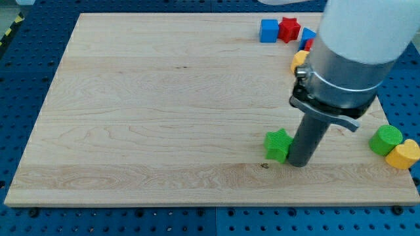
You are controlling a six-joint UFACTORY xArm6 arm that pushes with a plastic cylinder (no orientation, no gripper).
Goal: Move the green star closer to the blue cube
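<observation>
My tip (299,164) at green star's (278,145) 3 o'clock, seemingly touching; blue cube (269,31) at 12, so push misaligned. No jaws fitted.

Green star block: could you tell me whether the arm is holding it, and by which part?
Nothing is held. My tip only presses against the side of the green star block facing the view's right, on the wooden board.

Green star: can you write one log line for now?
green star block | my tip touching its right side | blue cube at view's top, far | not done
</observation>
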